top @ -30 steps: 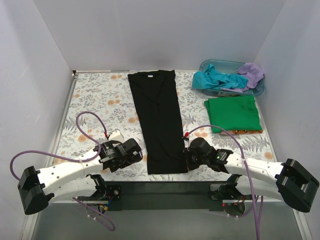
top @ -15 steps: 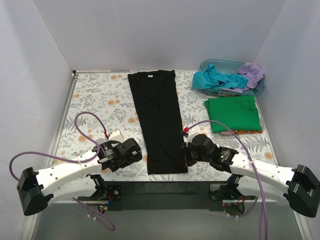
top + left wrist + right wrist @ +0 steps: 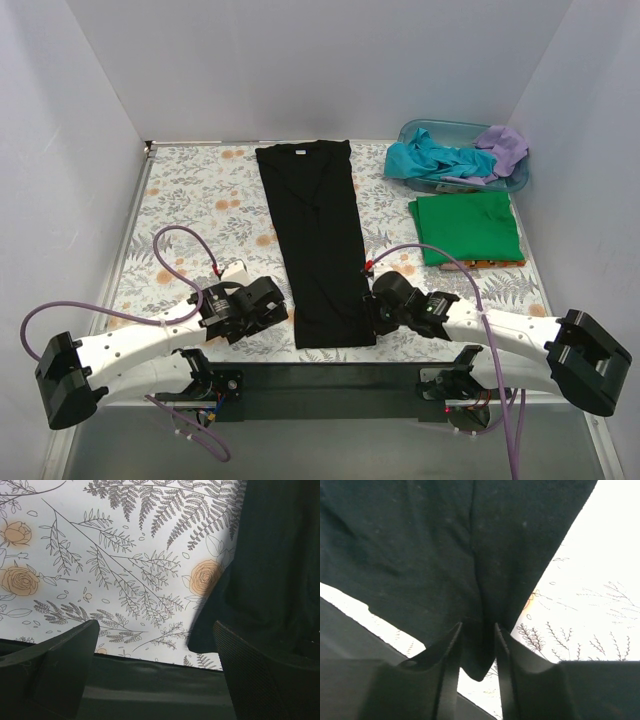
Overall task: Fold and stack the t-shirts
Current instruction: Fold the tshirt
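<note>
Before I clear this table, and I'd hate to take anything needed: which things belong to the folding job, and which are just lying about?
Job in hand:
black t-shirt, laid flat in the middle
green t-shirt, folded
brownish t-shirt, folded under the green one
teal t-shirt and lilac t-shirt, both crumpled

Lying about:
blue tub holding those two

The central t-shirt [image 3: 318, 240] is laid lengthwise on the surface [image 3: 200, 200], flanked at its near end by the left gripper [image 3: 283, 310] and the right gripper [image 3: 372, 310]. To its right a folded t-shirt [image 3: 467, 227] is laid flat. Behind that a tub [image 3: 440, 130] is set, with crumpled t-shirts [image 3: 440, 158] heaped in it.
</note>
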